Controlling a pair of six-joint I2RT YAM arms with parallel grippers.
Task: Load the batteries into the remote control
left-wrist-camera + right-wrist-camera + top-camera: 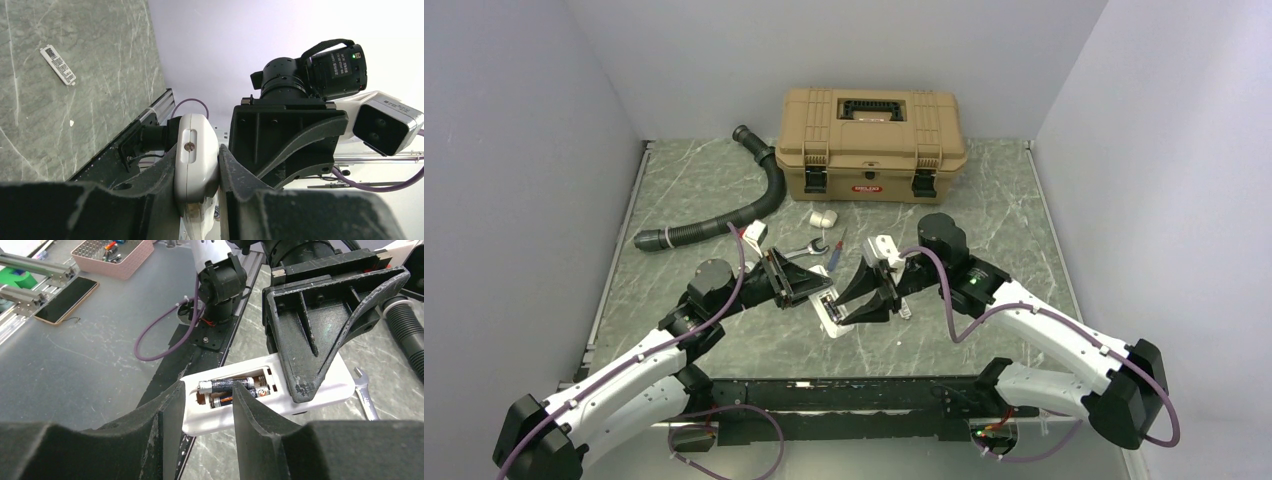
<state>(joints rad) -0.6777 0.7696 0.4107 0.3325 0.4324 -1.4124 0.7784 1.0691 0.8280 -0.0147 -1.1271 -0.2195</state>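
The white remote control (320, 387) is held in the air, its back towards my right gripper, its battery bay open. Two batteries (231, 385) lie in the bay, the upper one slightly raised. My left gripper (197, 151) is shut on the remote (196, 165) across its thickness; its dark finger (320, 340) shows in the right wrist view. My right gripper (207, 392) is open, its fingers straddling the bay end of the remote, the right fingertip (245, 405) in front of the upper battery. In the top view the left gripper (809, 290) and right gripper (864, 298) meet over the remote (832, 320) at mid-table.
A tan toolbox (872, 130) stands at the back, a black hose (724, 215) to its left. A wrench (809, 250), a stubby white cylinder (824, 217) and a blue-and-red tool (836, 250) lie behind the grippers. A small white printed strip (58, 65) lies on the table.
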